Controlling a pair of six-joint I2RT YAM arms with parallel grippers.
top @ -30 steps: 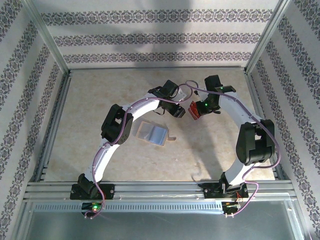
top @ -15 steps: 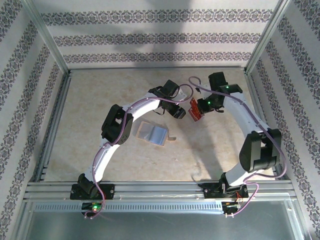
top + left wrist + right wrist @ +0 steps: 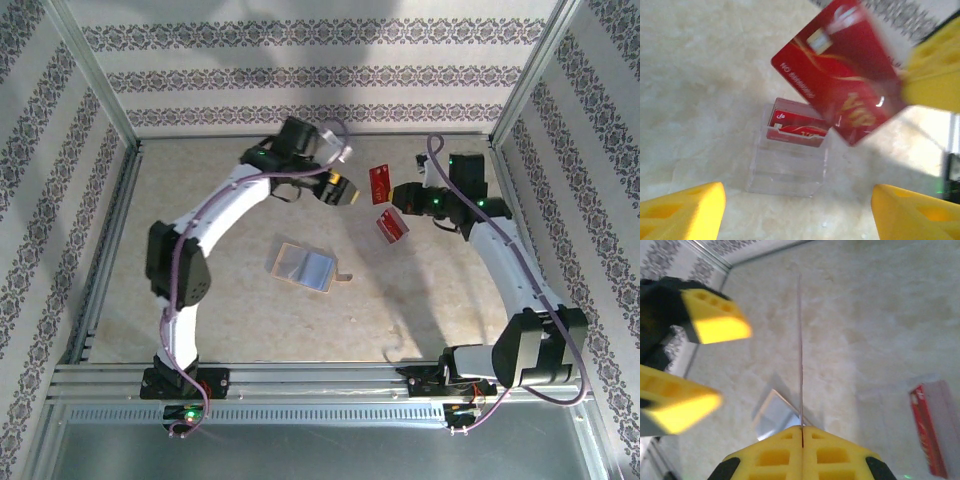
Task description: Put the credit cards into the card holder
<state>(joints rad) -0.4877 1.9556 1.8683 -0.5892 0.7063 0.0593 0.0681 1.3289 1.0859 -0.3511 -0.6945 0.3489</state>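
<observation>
credit card: red, pale markings. clamped by one edge in the r gripper, jaws shut flat on it. rest of the card sticks out free, prob. so a bare end can lead into a sleeve.
card pose: up off the table, tilted. r wrist view has it edge-on as a thin line, l wrist view has it face-on.
l gripper: jaws wide apart, nothing between them. sits just beside the held card and faces it, not touching. can't tell whether it's set to take the card or only standing clear.
clear stand: on the table under and just beyond the held card. holds a 2nd credit card upright in its slot, red top showing, so an edge is easy to pinch.
card holder: tan, lying open and flat near mid-table, well apart from both grippers and closer to the arm bases. bluish clear sleeves face up, small tab pokes out on its right side. no red seen in it.
table: pale stone look, bare around the holder.
step, my read: 1st card in hand, not yet carried over. task early, both cards still out of the holder.
next needs: bring the card down low to a sleeve mouth, lead w/ the free edge.
risk: holder is light and loose, may slide when pushed. l gripper could pin it.
</observation>
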